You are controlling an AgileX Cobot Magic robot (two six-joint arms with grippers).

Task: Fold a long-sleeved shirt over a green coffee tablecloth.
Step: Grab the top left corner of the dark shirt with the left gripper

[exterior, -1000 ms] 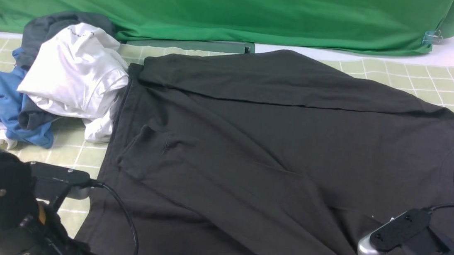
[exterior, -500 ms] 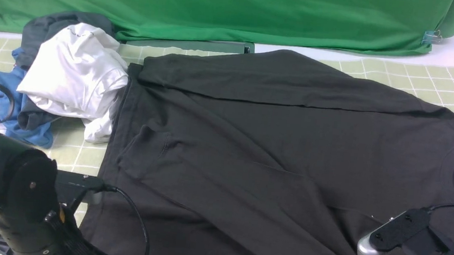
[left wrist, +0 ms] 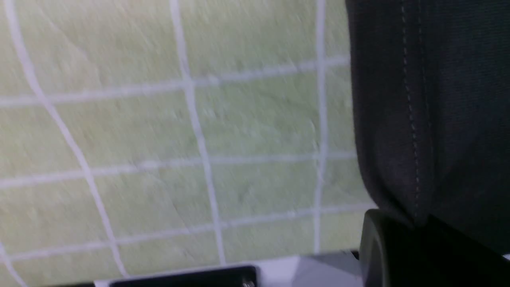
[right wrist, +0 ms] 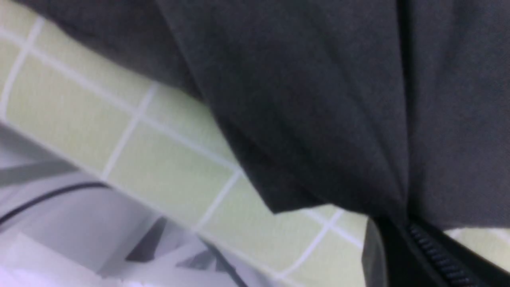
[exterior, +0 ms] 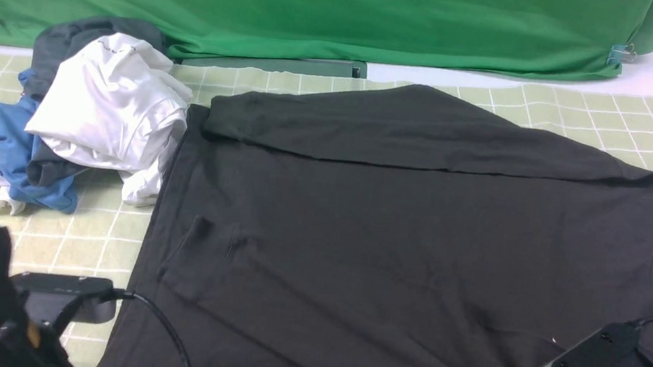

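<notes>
Clamped shut, the left gripper (left wrist: pixel 418 229) pinches the stitched hem of the black long-sleeved shirt (exterior: pixel 406 227); the right gripper (right wrist: pixel 398 225) is closed on a gathered fold of the same fabric; the shirt lies spread across the green coffee tablecloth (exterior: pixel 608 115), its left edge just beside a white garment (exterior: pixel 112 109); bare grid shows at far right; both arms sit low at the near edge.

The wide pale yellow-green tablecloth (exterior: pixel 608 124) with its thin white grid carries a large black long-sleeved shirt (exterior: pixel 394 226) spread across its middle and right, and at far left a crumpled heap of a white garment (exterior: pixel 112 109), blue garment (exterior: pixel 4 134) and dark grey garment (exterior: pixel 71 39), the white one touching the shirt's edge.
</notes>
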